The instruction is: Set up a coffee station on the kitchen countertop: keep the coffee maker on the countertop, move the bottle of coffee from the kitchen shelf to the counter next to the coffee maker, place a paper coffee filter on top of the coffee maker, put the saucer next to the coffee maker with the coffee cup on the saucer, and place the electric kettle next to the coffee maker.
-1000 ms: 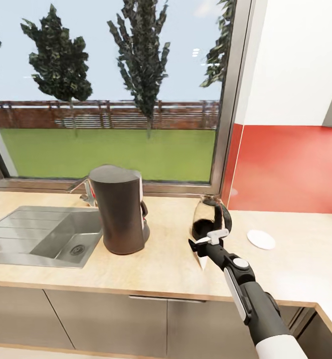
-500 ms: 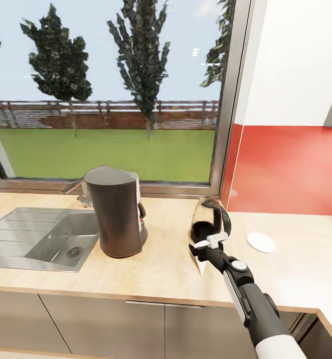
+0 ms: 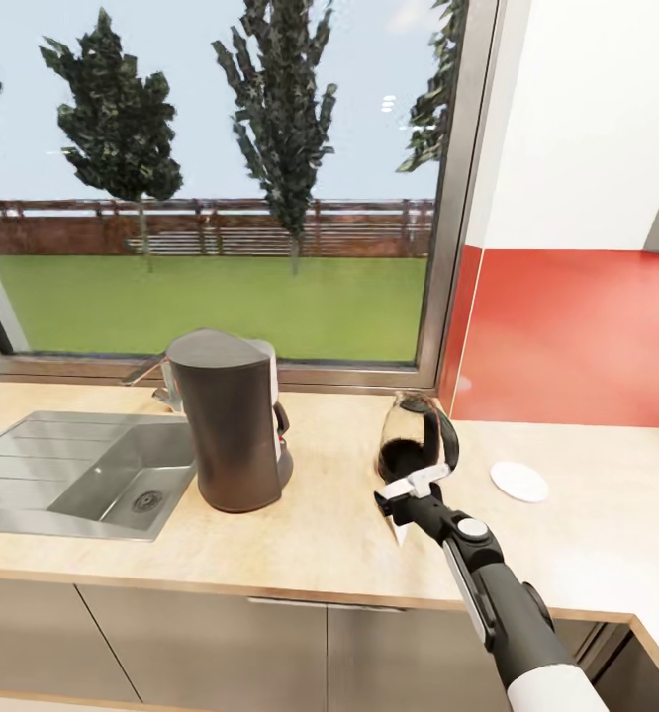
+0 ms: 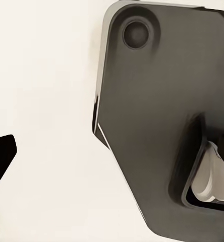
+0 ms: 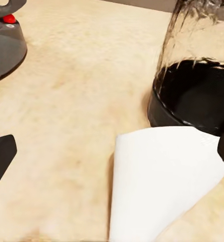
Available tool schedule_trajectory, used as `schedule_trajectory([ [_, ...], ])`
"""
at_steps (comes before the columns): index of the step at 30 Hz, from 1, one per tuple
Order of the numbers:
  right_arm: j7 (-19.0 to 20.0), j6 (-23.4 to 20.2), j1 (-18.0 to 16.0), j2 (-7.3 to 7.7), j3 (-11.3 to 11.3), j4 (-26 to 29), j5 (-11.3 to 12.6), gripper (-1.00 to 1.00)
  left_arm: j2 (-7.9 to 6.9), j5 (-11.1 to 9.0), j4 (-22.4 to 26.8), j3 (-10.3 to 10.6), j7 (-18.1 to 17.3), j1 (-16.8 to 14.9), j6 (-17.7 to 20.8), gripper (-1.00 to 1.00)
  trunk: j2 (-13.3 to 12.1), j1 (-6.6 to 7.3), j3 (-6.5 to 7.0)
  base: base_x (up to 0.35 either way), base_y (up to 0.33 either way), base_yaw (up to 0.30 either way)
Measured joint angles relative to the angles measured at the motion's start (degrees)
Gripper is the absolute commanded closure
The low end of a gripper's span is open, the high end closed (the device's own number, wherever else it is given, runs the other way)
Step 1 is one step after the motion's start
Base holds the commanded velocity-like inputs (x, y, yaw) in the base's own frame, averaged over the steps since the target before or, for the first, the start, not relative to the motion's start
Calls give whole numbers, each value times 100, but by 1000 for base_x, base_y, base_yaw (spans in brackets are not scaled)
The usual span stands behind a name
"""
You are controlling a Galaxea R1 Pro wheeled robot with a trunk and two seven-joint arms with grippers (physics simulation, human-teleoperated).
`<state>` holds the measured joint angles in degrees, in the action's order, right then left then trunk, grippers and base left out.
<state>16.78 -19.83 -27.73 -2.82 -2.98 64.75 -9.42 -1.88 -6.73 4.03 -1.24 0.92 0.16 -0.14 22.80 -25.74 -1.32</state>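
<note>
With my right gripper [image 3: 406, 499] open around the filter [image 5: 157, 176] just before the kettle [image 3: 417, 438], right of the coffee maker [image 3: 229, 420], I judge filter placement underway: next lift it onto the maker's top; left jaws indeterminate.

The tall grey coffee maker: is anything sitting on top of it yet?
No. The coffee maker has a bare slanted top. A white paper filter rests on the counter at the right gripper, beside the glass kettle. What is inside the coffee maker is hidden.
</note>
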Motion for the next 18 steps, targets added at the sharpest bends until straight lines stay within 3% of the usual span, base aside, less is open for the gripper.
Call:
schedule_trajectory([
  [5,216,-120,0,10,10,-28,-170,-100,-2,0,0,0,0,0,-1,-100,0,0,0,44,0,0],
  [6,246,-146,0,11,15,-27,-362,-100,-4,0,0,0,0,0,-1,-100,0,-1,0,13,0,0],
  [10,290,-170,0,10,15,-25,-668,-100,-13,0,0,0,0,0,4,-100,0,-1,0,5,0,0],
  [18,451,-179,0,11,20,-21,-765,-100,-15,0,0,0,0,0,6,-100,0,0,0,39,0,0],
])
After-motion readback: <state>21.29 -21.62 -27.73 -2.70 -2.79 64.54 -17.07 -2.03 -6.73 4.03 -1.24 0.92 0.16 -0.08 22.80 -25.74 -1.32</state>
